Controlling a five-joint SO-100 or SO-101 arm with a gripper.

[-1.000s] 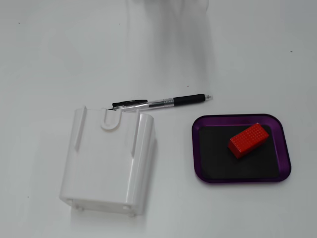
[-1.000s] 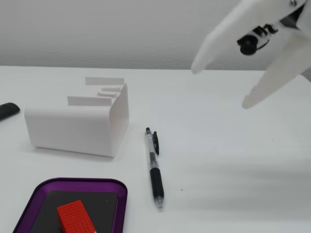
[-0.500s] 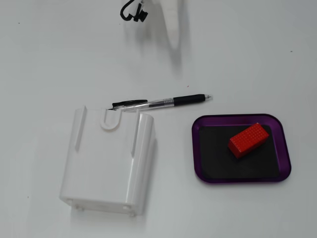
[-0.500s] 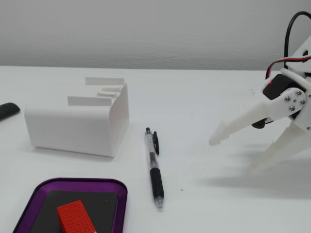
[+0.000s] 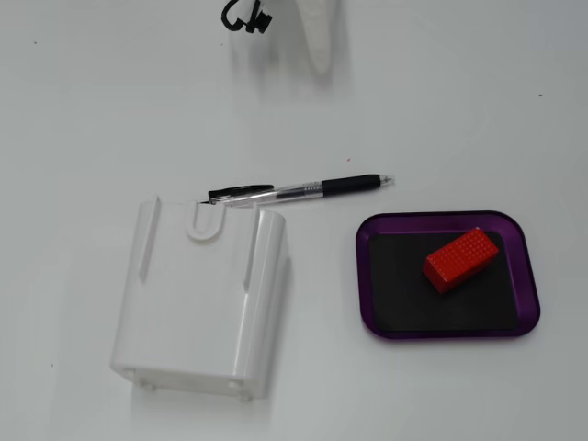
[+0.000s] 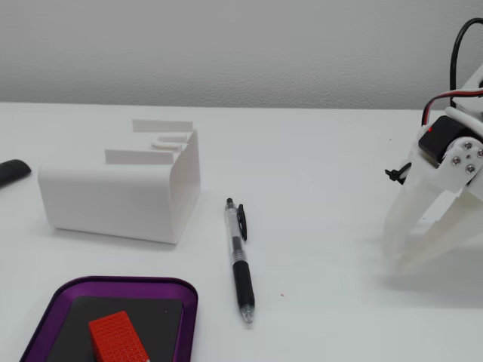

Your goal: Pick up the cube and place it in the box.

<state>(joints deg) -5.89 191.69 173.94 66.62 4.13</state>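
cube: red ribbed block (image 5: pixel 461 258) lies inside the purple tray (image 5: pixel 527 276), on the tray's black floor, in its upper right part in a fixed view from above; also seen in the low fixed view (image 6: pixel 117 337), at the bottom edge of that picture.
cube vs claw: well apart; claw (image 6: pixel 419 243) stands at the right side of the worktop (image 6: pixel 317 166) in the low fixed view, cube at the near left corner; pen (image 6: pixel 238 256) lies between them.
claw state: two pale fingers (image 6: pixel 404 219) spread slightly, tips down near the worktop surface, nothing between them, holding nothing.
claw in top view: only one white finger tip (image 5: pixel 319 37) and a black cable loop (image 5: pixel 244 16) show at the top edge; rest cut off.
hidden/cut off: arm body cut by the right edge in the low view; tray cut by the bottom edge there; dark object (image 6: pixel 13 172) at the left edge only part seen, cannot tell what it is.
cube axis: long axis runs diagonally in the top view, from lower left to upper right; lies flat on a long face.
box: white plastic housing (image 5: pixel 197 294) left of the tray in the top view, apart from it; pen clip end touches or just meets its upper rim, cannot tell which.
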